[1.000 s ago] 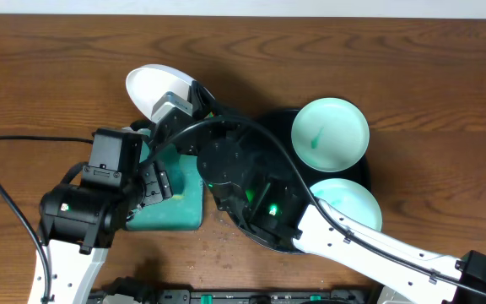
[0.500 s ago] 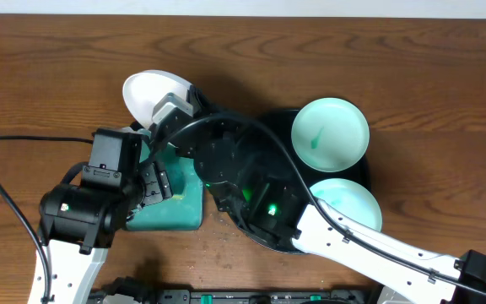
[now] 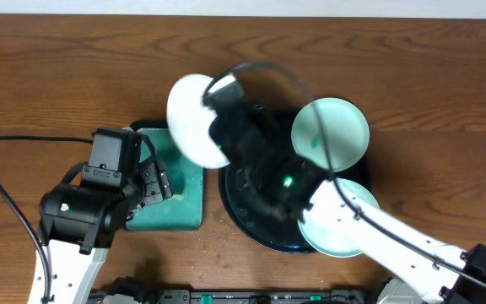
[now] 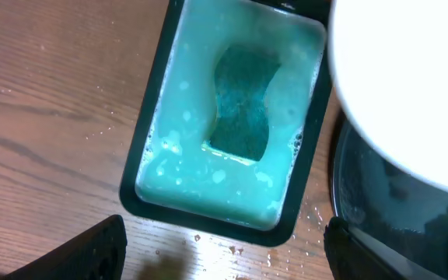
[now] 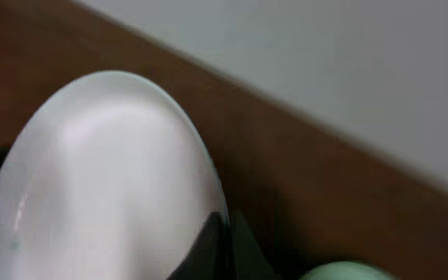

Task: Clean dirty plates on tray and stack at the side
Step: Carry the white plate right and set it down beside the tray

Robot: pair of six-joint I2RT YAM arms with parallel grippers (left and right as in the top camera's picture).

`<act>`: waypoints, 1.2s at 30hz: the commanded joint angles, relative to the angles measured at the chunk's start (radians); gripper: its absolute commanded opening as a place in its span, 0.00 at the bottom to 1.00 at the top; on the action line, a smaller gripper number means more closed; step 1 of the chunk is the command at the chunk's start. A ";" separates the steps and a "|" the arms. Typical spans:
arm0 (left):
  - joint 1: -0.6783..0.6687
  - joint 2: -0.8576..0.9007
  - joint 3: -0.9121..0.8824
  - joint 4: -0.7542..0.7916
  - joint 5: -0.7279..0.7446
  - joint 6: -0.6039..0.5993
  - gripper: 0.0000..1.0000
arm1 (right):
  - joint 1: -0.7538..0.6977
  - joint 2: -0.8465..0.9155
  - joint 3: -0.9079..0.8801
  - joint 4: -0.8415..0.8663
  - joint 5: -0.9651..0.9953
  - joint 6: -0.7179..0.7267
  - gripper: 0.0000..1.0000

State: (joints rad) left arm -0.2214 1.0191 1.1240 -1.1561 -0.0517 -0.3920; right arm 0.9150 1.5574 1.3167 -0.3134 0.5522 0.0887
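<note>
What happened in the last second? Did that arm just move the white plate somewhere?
Yes. The right gripper, shut on the rim of the white plate, swung it rightward, from over the bare table to the edge of the round black tray. Nothing was let go. The left gripper stays open above the soapy tray, and two other plates stay on the black tray.

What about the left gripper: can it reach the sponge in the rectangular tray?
Probably yes. The left gripper hangs open above the rectangular tray, the sponge lies uncovered, and the white plate overhangs only a corner.
</note>
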 commanded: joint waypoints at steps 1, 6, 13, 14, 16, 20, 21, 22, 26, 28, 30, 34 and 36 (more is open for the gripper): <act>0.004 0.000 0.023 -0.005 -0.005 0.003 0.82 | -0.106 -0.018 0.008 -0.045 -0.476 0.327 0.01; 0.004 0.000 0.023 -0.005 -0.005 0.003 0.82 | -0.359 -0.095 0.008 -0.172 -0.703 0.472 0.01; 0.004 0.000 0.023 -0.005 -0.005 0.003 0.82 | -0.915 -0.165 0.008 -0.454 -0.789 0.460 0.01; 0.004 0.000 0.023 -0.005 -0.005 0.003 0.82 | -1.003 -0.161 0.008 -0.494 -0.777 0.443 0.01; 0.004 0.000 0.023 -0.005 -0.005 0.003 0.82 | -1.155 -0.142 0.008 -0.559 -0.743 0.425 0.01; 0.004 0.000 0.023 -0.005 -0.005 0.003 0.82 | -1.416 -0.064 0.008 -0.640 -0.674 0.411 0.01; 0.004 0.000 0.023 -0.005 -0.005 0.003 0.82 | -1.468 -0.035 0.008 -0.652 -0.655 0.407 0.01; 0.004 0.000 0.023 -0.005 -0.005 0.003 0.82 | -1.504 -0.011 0.007 -0.662 -0.644 0.408 0.01; 0.004 0.000 0.023 -0.005 -0.005 0.003 0.82 | -1.589 0.096 -0.012 -0.668 -0.646 0.411 0.01; 0.004 0.000 0.023 -0.005 -0.005 0.003 0.82 | -1.601 0.145 -0.027 -0.668 -0.635 0.411 0.01; 0.004 0.000 0.023 -0.005 -0.005 0.003 0.82 | -1.601 0.185 -0.048 -0.666 -0.623 0.411 0.01; 0.004 0.000 0.023 -0.005 -0.005 0.003 0.82 | -1.585 0.236 -0.095 -0.637 -0.621 0.374 0.02; 0.004 0.000 0.023 -0.005 -0.005 0.003 0.82 | -1.567 0.238 -0.105 -0.632 -0.629 0.356 0.29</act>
State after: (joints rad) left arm -0.2214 1.0191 1.1248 -1.1561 -0.0517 -0.3920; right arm -0.6796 1.7912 1.2255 -0.9508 -0.0738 0.4892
